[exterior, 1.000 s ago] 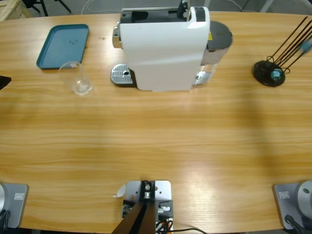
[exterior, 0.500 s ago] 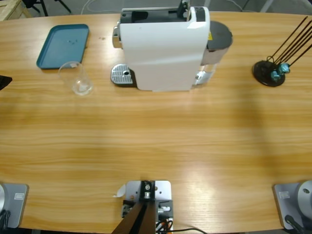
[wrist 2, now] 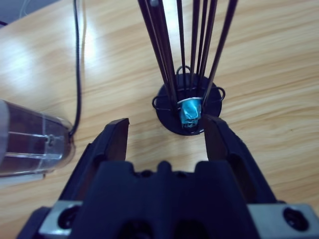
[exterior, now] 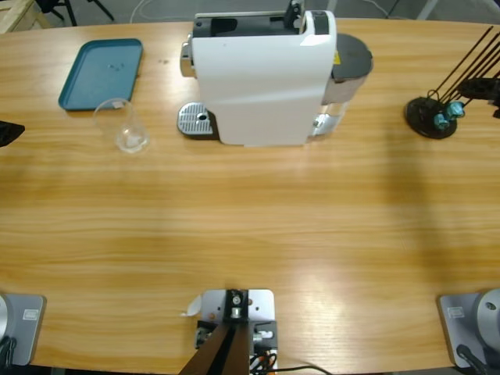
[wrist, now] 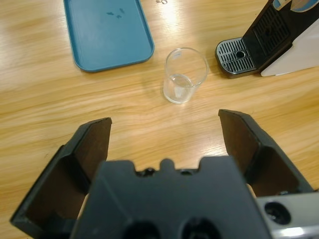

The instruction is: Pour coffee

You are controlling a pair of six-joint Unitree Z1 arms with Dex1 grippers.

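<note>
We see a white coffee machine point(exterior: 262, 78) standing on the wooden bench point(exterior: 250, 226), and we take it as our landmark. Its metal drip grate point(exterior: 195, 119) sits at its foot on the side facing the teal tray point(exterior: 101, 72). A clear empty glass point(exterior: 121, 125) stands upright on the bench between that grate and the tray, just off the tray's near corner and apart from the grate. On the machine's opposite side, beyond its dark-lidded water tank point(exterior: 349, 66), a black wire capsule rack point(exterior: 431, 116) rises on a round base, with a teal coffee capsule point(exterior: 444, 119) held low in its rods.

Our left end effector point(wrist: 164, 137) hovers over bare bench with its jaws spread wide and nothing between them; the glass lies ahead of it, right of centre between the jaws but well clear of them. In the high view it shows only as a dark tip point(exterior: 9, 131) at the edge on the tray side of the machine.

Our right end effector point(wrist 2: 167, 134) is likewise released, jaws apart, looking down on the rack; the capsule point(wrist 2: 190, 112) sits just ahead of the gap, untouched. A black cable point(wrist 2: 77, 59) runs across the bench toward the tank.
</note>
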